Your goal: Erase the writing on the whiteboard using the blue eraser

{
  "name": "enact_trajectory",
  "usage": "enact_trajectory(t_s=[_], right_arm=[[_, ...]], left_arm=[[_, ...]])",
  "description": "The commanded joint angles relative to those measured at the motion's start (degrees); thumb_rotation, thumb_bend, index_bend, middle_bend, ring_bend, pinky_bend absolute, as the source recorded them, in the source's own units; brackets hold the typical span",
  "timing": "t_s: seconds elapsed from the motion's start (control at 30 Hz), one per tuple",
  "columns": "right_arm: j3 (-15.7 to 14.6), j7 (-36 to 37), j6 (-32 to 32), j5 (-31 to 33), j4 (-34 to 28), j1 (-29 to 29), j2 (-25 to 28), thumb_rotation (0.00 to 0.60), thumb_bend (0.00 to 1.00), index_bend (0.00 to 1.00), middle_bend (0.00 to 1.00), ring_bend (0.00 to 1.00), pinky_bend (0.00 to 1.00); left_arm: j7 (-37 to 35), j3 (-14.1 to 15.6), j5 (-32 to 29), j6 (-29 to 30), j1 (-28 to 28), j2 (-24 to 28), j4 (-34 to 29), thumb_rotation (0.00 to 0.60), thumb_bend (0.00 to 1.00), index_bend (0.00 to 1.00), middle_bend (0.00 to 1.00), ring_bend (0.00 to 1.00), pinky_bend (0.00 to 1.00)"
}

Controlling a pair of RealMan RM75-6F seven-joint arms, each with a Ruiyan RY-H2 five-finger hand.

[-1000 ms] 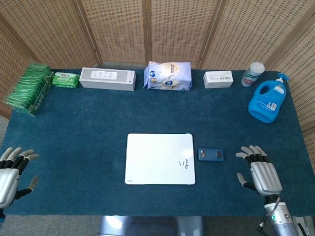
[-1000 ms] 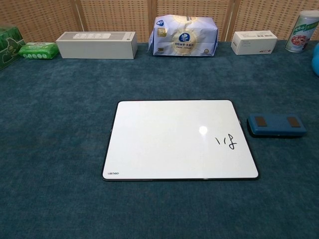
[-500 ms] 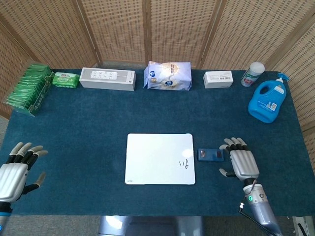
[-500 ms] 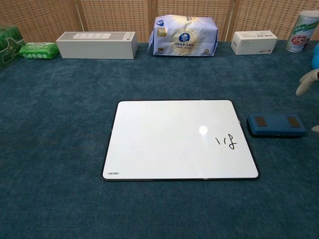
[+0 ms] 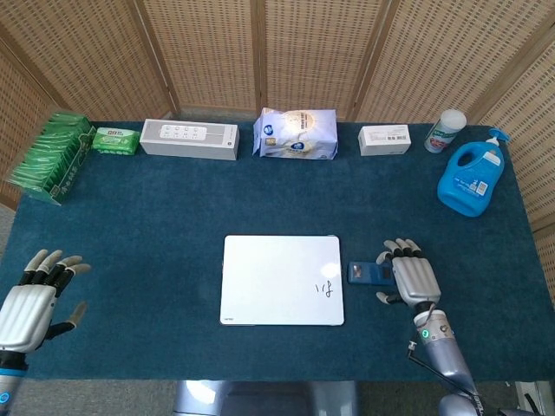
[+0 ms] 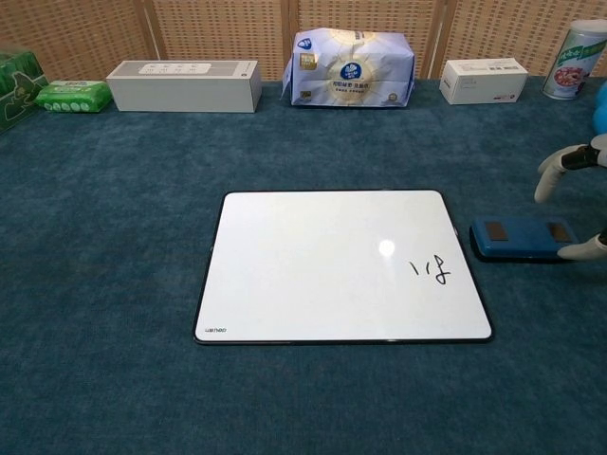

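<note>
Wicker screens stand behind your teal worktop [image 5: 156, 225]. At far left, your left robot hand [image 5: 35, 299] hovers near the front edge, fingers spread and holding nothing. At the centre lies the whiteboard [image 5: 282, 279], with a small black scribble [image 5: 326, 289] near its lower right corner. Just beside its right edge sits the blue eraser [image 5: 368, 273]. Your right robot hand [image 5: 411, 279] is over the eraser's right end, fingers spread; you cannot tell whether it touches the eraser.

A staged test table [image 5: 173, 208] before wicker screens [image 5: 303, 52], household goods lined up.
</note>
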Motion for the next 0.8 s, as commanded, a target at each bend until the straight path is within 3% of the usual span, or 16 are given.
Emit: enact_trajectory(t_s=[0.03, 0.43, 0.8], right_arm=[[-0.1, -0.7, -0.5, 1.5, 1.1, 1.1, -1.0, 0.564, 0.16, 0.35, 0.16, 0.0, 0.12], [-0.7, -1.2, -1.3, 4.7, 3.8, 3.9, -2.4, 0.566, 0.16, 0.35, 0.16, 0.0, 0.12], [-1.4, -1.3, -1.5, 6.9, 5.2, 5.6, -3.0, 0.561, 0.16, 0.29, 0.16, 0.0, 0.12]], left_arm=[[-0.2, -0.4, 0.1, 0.4, -0.2, 0.3, 0.0, 0.6, 0.43, 0.26, 0.22, 0.12, 0.0], [-0.5, -0.6, 1.2, 2.0, -0.1, 1.2, -0.7, 0.6, 0.43, 0.26, 0.22, 0.12, 0.0], [-0.4, -0.6, 1.0, 2.1, -0.3, 1.1, -0.7, 0.6, 0.43, 0.26, 0.22, 0.12, 0.0]])
